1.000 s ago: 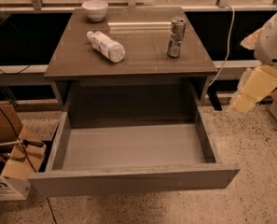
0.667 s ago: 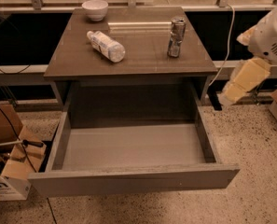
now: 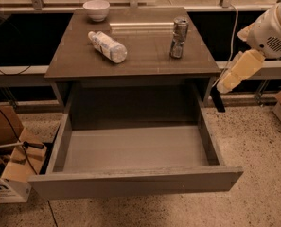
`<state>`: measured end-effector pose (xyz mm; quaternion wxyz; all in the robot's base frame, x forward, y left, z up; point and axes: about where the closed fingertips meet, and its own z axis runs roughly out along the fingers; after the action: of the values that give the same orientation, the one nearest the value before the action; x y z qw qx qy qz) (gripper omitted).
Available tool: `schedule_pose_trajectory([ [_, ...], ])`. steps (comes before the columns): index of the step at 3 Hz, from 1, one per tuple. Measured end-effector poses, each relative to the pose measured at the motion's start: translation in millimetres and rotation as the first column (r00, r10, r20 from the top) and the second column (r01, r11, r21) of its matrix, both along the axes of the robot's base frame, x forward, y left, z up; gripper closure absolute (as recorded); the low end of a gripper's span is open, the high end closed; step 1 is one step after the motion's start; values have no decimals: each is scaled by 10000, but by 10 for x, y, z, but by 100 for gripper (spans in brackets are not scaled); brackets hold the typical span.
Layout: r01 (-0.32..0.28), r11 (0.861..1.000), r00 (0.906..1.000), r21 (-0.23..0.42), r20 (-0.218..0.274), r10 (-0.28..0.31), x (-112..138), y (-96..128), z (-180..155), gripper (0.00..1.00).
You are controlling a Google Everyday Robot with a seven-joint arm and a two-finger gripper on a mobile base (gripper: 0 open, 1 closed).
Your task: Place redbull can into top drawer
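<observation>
Redbull can (image 3: pixel 179 38) is not in the gripper (image 3: pixel 217 100), which hangs pale off the right side of the table (image 3: pixel 144 63), above the level of the tabletop and just outside the rear right corner of the top drawer (image 3: pixel 135 184). It is fully open; it carries nothing. It slants up to the white arm body at the right edge of the view.

The can stands upright on the right half of the tabletop, well apart from the gripper. A clear plastic bottle (image 3: pixel 108 46) lies on its side to the left, and a white bowl (image 3: pixel 96 9) sits at the back.

The drawer is pulled fully out, its grey inside bare (so opening is done). By my judgement, reaching, grasping, carrying and releasing the can all remain.
</observation>
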<state>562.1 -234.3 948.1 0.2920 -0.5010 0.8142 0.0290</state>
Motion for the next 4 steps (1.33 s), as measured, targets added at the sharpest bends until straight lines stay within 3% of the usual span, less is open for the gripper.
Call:
schedule_pose_trajectory([
  [1, 954, 9947, 9953, 373, 129, -959, 115, 17, -64, 0],
  [2, 2186, 9676, 9723, 1261, 559, -2269, 522, 56, -157, 0],
  [3, 2950, 9196, 9386, 2595, 1012, -3297, 1116, -56, -241, 0],
  [4, 3125, 8564, 9152, 4110, 1111, -3873, 1951, -118, -413, 0],
])
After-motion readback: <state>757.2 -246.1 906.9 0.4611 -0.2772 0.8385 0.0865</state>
